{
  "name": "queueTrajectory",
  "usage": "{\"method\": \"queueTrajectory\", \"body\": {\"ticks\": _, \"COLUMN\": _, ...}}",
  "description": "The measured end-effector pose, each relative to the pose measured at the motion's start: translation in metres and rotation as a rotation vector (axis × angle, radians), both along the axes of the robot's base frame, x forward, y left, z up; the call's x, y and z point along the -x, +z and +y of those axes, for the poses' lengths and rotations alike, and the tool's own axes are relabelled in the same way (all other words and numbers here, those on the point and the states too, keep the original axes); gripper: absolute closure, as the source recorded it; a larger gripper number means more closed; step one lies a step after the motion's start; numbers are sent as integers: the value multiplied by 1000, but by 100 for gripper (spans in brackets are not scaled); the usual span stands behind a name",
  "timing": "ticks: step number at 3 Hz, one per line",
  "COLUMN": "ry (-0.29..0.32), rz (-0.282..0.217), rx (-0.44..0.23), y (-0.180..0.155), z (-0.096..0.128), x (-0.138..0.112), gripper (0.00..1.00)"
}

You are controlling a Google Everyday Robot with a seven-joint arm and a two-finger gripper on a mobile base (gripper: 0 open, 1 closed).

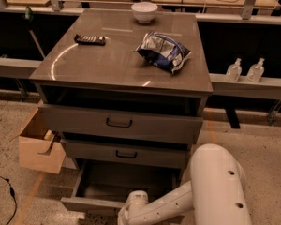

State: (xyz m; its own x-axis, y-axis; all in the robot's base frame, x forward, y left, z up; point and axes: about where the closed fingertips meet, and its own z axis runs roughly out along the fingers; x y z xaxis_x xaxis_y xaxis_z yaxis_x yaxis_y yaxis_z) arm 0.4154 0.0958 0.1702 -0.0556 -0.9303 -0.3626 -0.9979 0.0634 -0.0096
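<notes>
My white arm [215, 186] bends down from the lower right to the front of the bottom drawer [91, 204], which is pulled out and looks empty inside. The wrist [135, 204] rests near the drawer front's middle. The gripper itself is cut off by the lower edge of the view, below the wrist. Above it are the middle drawer [126, 153] and the top drawer [119, 122], both with dark handles. The top drawer stands slightly out.
On the cabinet top [107, 64] lie a crumpled chip bag [163, 50], a white bowl [144, 11] at the back and a dark flat object [90, 39] at the left. A cardboard box [37, 144] stands on the floor left. Two bottles [246, 70] sit on a ledge right.
</notes>
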Motion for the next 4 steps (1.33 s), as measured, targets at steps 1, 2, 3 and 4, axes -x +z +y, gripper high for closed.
{"method": "queueTrajectory", "body": {"ticks": 1, "ry": -15, "rz": -38, "rx": 9, "y": -1, "z": 5, "x": -8, "gripper": 51}}
{"method": "queueTrajectory", "body": {"ticks": 2, "ry": -25, "rz": -68, "rx": 24, "y": 1, "z": 6, "x": -17, "gripper": 46}}
{"method": "queueTrajectory", "body": {"ticks": 3, "ry": -28, "rz": -79, "rx": 37, "y": 3, "z": 3, "x": -21, "gripper": 53}}
{"method": "queueTrajectory", "body": {"ticks": 4, "ry": -33, "rz": -83, "rx": 47, "y": 4, "z": 0, "x": -23, "gripper": 78}}
